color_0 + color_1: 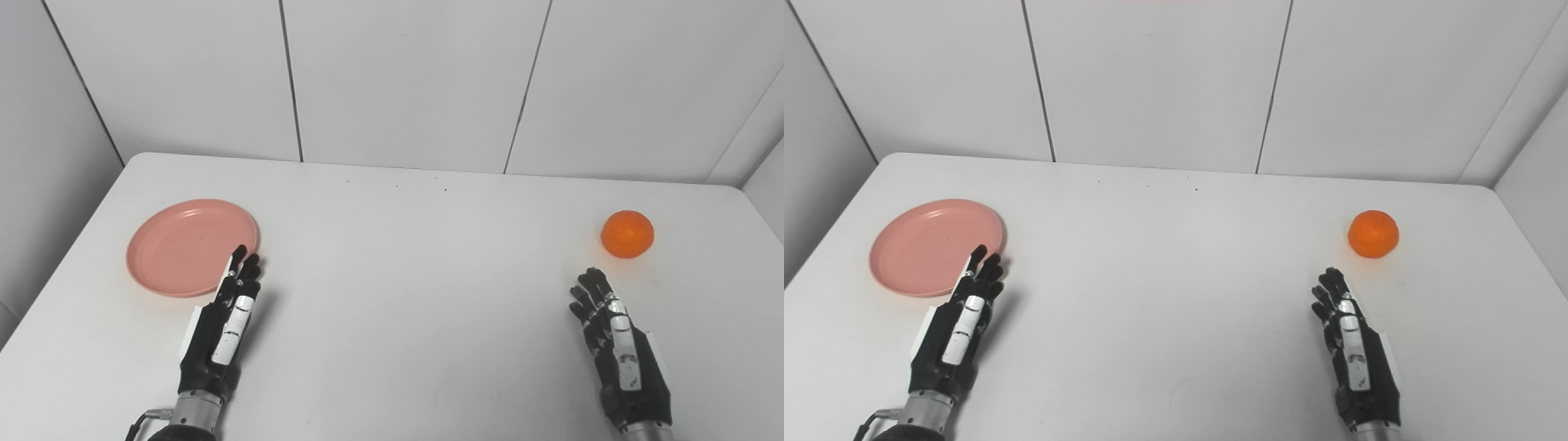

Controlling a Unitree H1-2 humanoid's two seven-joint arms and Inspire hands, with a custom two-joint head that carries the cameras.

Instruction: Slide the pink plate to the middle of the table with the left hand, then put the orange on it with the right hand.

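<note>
From the left eye view, the flat white rectangular table (392,294) stretches out beneath pale panelled walls; a round, shallow pink plastic plate (184,245) lies flat at about ten o'clock, far over on the left side of the table and well away from its middle; the black-and-silver left hand (223,331) comes up from the seven o'clock corner, fingers straight and loosely together, holding nothing, its dark fingertips (245,263) reaching over the plate's near right rim, though whether they press on it I cannot tell; a round, glossy orange fruit (627,233) sits alone at two o'clock, on bare table; the black-and-silver right hand (618,349) rises from five o'clock, fingers extended and empty, its tips stopping near the orange but clearly apart from it. In the right eye view the same arrangement shows, everything a little further left in the picture; the pink plate (928,245) rests at ten o'clock with the left hand (955,334) open-fingered at its near right edge; the orange (1373,233) stands at two o'clock, and the right hand (1353,349) lies just short of it at five o'clock, unclenched and gripping nothing.
</note>
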